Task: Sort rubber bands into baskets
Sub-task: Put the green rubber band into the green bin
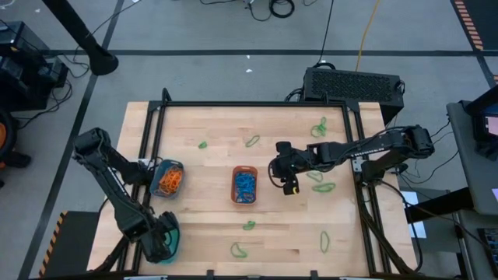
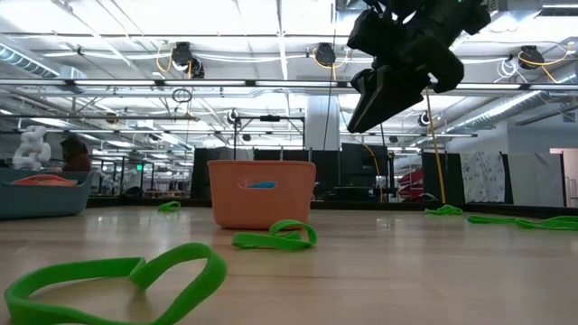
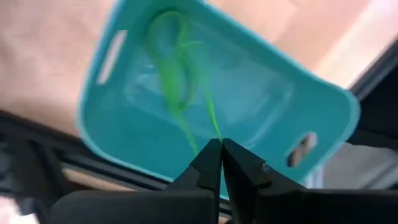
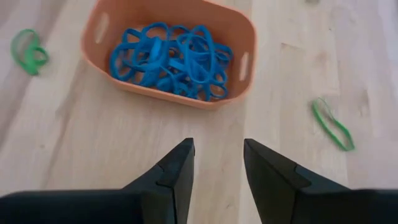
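Observation:
My left gripper (image 3: 221, 144) hangs over the teal rectangular basket (image 3: 336, 102) at the table's front left corner (image 1: 173, 233). Its fingers are pinched on a strand of a green rubber band (image 3: 174, 68) that trails down into that basket. In the middle of the table, my right gripper (image 1: 286, 177) hovers just right of the orange basket (image 1: 244, 185). That basket (image 4: 155, 92) holds blue bands (image 4: 174, 59). The right gripper (image 4: 217, 149) is open with nothing between its fingers. A small rectangular blue-teal basket (image 1: 167, 179) holds orange bands.
Several green bands lie loose on the wood: at the back (image 1: 252, 141), back right (image 1: 319, 128), right (image 1: 323, 187) and front (image 1: 238, 250). Two lie close to the orange basket (image 4: 333, 124) (image 4: 26, 51). A black frame (image 1: 257, 103) borders the table.

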Controlling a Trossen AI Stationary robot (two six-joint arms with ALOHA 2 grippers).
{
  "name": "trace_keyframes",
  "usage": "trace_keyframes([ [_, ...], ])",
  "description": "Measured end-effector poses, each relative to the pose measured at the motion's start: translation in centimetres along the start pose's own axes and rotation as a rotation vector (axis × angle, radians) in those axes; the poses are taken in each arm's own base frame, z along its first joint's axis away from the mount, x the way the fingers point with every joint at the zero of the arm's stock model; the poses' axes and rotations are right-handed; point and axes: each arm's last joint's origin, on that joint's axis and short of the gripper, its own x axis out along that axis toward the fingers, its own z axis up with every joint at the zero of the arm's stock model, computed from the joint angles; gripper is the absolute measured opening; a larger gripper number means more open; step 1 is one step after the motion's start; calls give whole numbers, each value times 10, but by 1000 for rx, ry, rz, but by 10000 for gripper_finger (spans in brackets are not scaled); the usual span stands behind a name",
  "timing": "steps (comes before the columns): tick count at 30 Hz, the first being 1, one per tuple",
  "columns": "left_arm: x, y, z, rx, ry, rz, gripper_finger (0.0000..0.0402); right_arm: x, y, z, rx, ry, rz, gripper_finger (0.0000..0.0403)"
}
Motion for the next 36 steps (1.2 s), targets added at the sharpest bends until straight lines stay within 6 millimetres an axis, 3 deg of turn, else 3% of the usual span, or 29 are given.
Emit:
trace_keyframes([
  [17, -1, 11, 0, -21, 23, 115, 80, 0, 0, 0, 34, -7, 17, 132],
  [25, -12, 14, 14, 87, -1, 65, 91, 0, 0, 1, 54, -9, 11, 132],
  [30, -28, 22, 34, 251, -167, 48, 91, 0, 1, -2, 108, 15, 14, 132],
  [36, -52, 37, 74, 535, -536, 219, 91, -1, 3, -15, 225, 154, 13, 132],
])
